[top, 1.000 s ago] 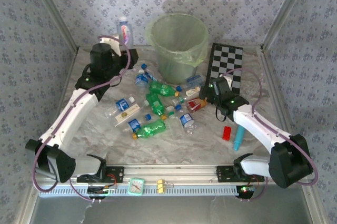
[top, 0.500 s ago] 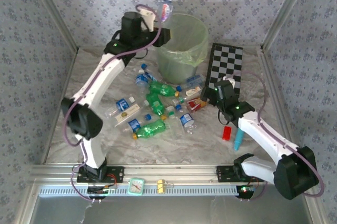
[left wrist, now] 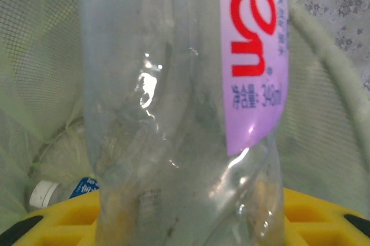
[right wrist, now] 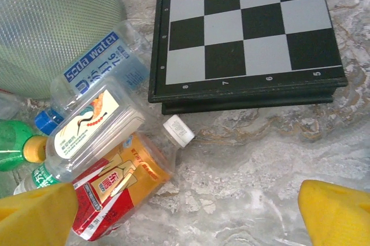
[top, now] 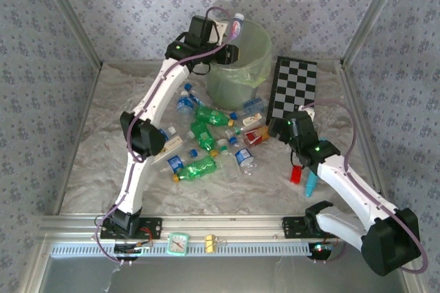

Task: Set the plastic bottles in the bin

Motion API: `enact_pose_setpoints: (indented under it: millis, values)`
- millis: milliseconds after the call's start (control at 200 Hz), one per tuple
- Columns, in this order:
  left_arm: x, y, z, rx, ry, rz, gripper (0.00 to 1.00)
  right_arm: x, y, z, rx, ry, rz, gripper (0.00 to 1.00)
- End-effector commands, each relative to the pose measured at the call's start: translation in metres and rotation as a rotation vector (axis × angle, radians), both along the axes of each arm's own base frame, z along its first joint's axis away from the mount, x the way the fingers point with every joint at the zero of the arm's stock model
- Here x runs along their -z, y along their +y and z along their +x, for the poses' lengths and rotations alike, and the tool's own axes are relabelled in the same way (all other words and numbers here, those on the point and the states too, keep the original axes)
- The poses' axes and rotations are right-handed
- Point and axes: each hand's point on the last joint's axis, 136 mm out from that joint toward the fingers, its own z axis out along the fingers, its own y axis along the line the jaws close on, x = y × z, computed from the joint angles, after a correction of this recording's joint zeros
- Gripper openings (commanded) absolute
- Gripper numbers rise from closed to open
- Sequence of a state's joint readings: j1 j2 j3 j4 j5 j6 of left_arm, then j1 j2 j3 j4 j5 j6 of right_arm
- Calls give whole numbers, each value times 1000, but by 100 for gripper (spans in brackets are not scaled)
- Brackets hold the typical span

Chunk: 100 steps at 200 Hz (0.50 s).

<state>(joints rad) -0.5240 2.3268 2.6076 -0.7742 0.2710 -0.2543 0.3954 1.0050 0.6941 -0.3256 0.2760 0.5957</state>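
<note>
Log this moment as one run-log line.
left jaws: shut on clear bottle | clear bottle: held above bin | right jaws: open, near red-labelled bottle by chequered board | remaining bottles: one in bin, rest on table

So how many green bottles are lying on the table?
3 that I can see. The far green bottle lies nearest the bin, the middle green bottle just nearer us, the near green bottle at the pile's front. More may hide underneath.
</note>
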Motion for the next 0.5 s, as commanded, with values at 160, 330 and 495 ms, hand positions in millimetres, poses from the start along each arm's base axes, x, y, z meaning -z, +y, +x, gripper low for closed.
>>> enact_pose_setpoints:
  millis: [160,330,495]
  values:
    - [11,3,2,-26,38,19,56,4,-13,-7,48,13,-4,100]
    - [8,3,3,-33,35,6,72,3,-12,-6,42,8,6,100]
    - [-7,3,1,-38,16,-26,82,3,-11,-6,41,9,10,100]
